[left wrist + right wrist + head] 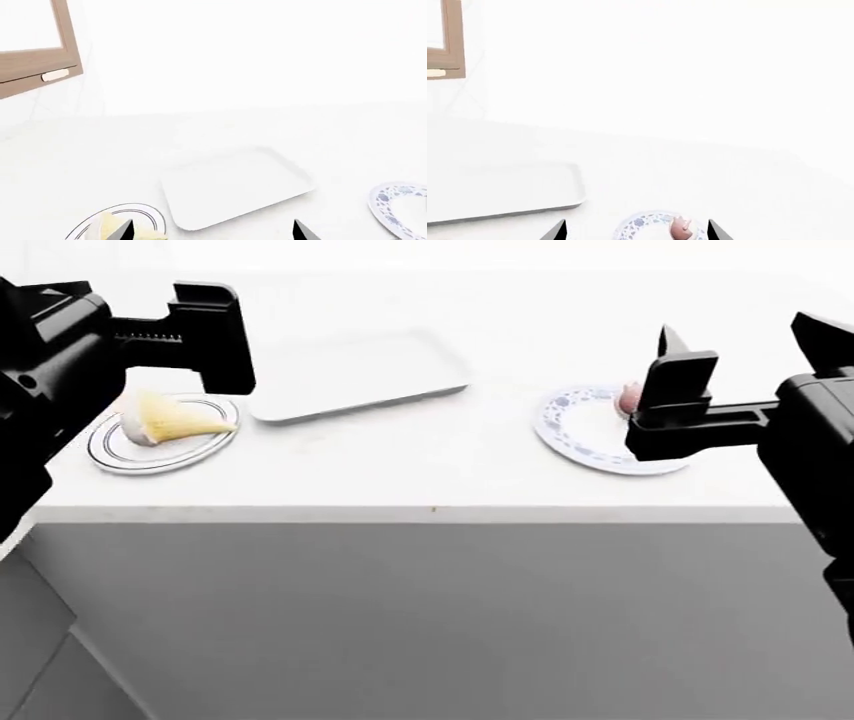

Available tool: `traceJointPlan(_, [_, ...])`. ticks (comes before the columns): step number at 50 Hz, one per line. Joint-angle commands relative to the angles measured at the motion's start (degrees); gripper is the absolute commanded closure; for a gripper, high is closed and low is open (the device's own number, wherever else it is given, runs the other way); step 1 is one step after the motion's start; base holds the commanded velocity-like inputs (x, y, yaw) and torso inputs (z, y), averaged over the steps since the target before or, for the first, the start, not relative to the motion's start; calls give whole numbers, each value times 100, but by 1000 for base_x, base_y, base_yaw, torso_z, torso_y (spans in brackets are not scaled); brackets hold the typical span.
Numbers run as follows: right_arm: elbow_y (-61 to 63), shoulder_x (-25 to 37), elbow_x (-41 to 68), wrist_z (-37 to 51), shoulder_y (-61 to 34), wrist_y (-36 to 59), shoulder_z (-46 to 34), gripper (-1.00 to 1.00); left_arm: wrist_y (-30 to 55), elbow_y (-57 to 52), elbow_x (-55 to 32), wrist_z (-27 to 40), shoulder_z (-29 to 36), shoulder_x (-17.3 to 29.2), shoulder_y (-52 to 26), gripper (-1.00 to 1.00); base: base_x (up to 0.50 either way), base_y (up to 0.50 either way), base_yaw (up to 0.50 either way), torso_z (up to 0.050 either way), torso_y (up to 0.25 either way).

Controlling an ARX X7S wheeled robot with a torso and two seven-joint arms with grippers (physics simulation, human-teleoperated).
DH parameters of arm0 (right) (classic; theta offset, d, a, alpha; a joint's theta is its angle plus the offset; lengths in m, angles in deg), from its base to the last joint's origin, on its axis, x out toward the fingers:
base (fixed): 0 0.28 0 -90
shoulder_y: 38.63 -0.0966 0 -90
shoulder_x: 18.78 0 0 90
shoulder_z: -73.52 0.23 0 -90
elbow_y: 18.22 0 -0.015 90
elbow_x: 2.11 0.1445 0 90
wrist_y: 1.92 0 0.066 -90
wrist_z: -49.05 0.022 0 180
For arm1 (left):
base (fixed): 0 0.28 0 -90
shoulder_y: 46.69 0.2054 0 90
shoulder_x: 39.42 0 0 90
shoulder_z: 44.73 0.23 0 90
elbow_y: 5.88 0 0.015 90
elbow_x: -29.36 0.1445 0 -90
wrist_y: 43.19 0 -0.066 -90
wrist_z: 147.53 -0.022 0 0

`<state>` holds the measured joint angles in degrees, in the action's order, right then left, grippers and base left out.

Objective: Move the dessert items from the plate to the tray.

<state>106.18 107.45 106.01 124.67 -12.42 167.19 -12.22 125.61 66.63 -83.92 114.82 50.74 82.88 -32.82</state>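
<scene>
A tan waffle cone with white ice cream (pixel 167 420) lies on its side on a white plate with dark rings (pixel 120 452) at the counter's left. A small scoop with red-pink sauce (pixel 627 398) sits on a blue-patterned plate (pixel 581 430) at the right. Between them, further back, lies the white tray (pixel 354 375), with nothing on it. My left gripper (pixel 134 310) hovers open, still short of the cone (pixel 107 227). My right gripper (pixel 747 350) hovers open, still well short of the scoop (pixel 680 227). Neither holds anything.
The white counter's front edge (pixel 427 512) runs across the head view, with a grey front below. A brown wall cabinet (pixel 40 50) hangs at the back left. The blue-patterned plate (pixel 400 200) and the tray (pixel 500 192) also show in the wrist views.
</scene>
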Motion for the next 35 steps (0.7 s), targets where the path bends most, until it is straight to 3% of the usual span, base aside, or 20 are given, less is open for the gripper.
traceJointPlan(1, [-45, 124, 51, -42, -25, -99, -45, -100, -114, 142, -116, 62, 214, 179, -218, -100, 74, 375, 0, 0, 0])
traceJointPlan(10, [-42, 222, 179, 3, -87, -220, -112, -100, -225, 77, -248, 126, 313, 358, -269, -100, 267, 213, 0, 0, 0])
traceJointPlan(35, [-87, 384, 238, -3, -233, -404, -314, -100, -375, 137, -271, 44, 620, 582, -567, -100, 431, 184, 0, 0, 0])
